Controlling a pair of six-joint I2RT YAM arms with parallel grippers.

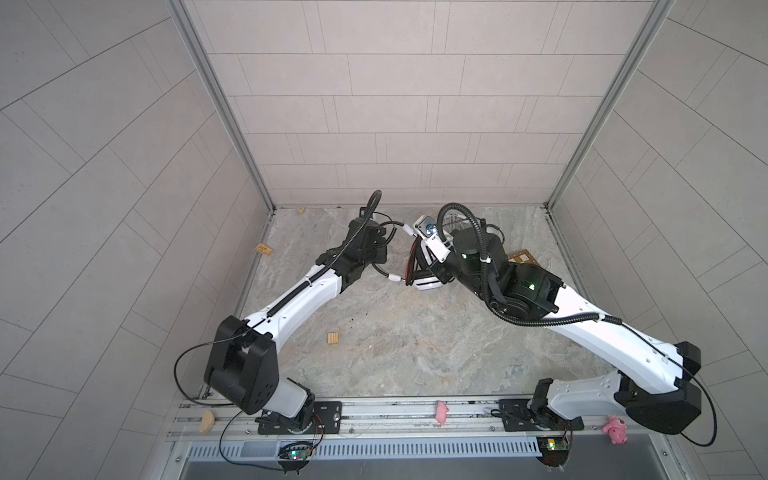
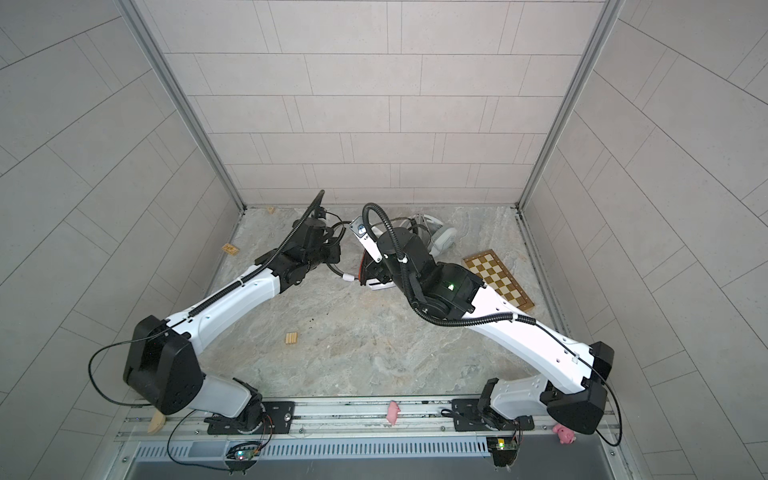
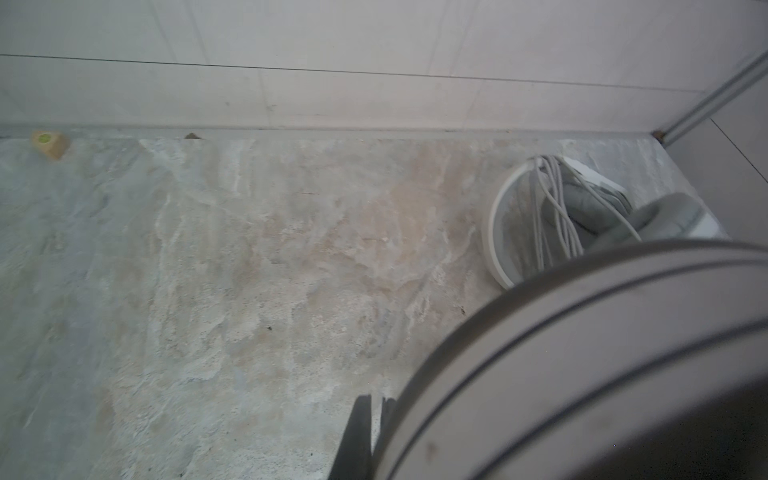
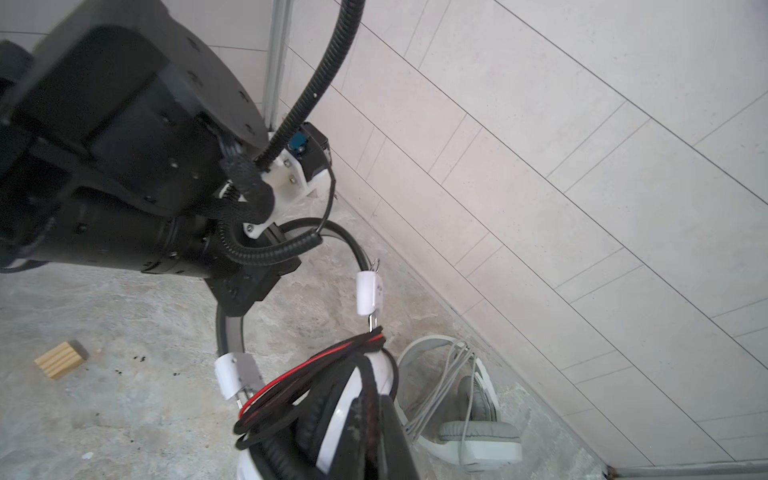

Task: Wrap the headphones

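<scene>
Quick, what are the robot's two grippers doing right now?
Left gripper: shut, holding the white headphones by the black headband.
Right gripper: shut on the same headphones.

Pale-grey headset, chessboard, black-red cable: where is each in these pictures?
pale-grey headset (image 4: pixel 480 431): right wrist view, on its grey ear cushion.
chessboard (image 2: pixel 496 276): in a top view, on its middle squares.
black-red cable (image 4: pixel 316 360): right wrist view, on the bundle looped over the white headset (image 4: pixel 338 432).

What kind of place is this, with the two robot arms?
Probably a robot practice booth: the left arm and right arm bolted to a metal rail, panel walls around a stone-look tabletop, and props like a chessboard and pink toy pig.
</scene>
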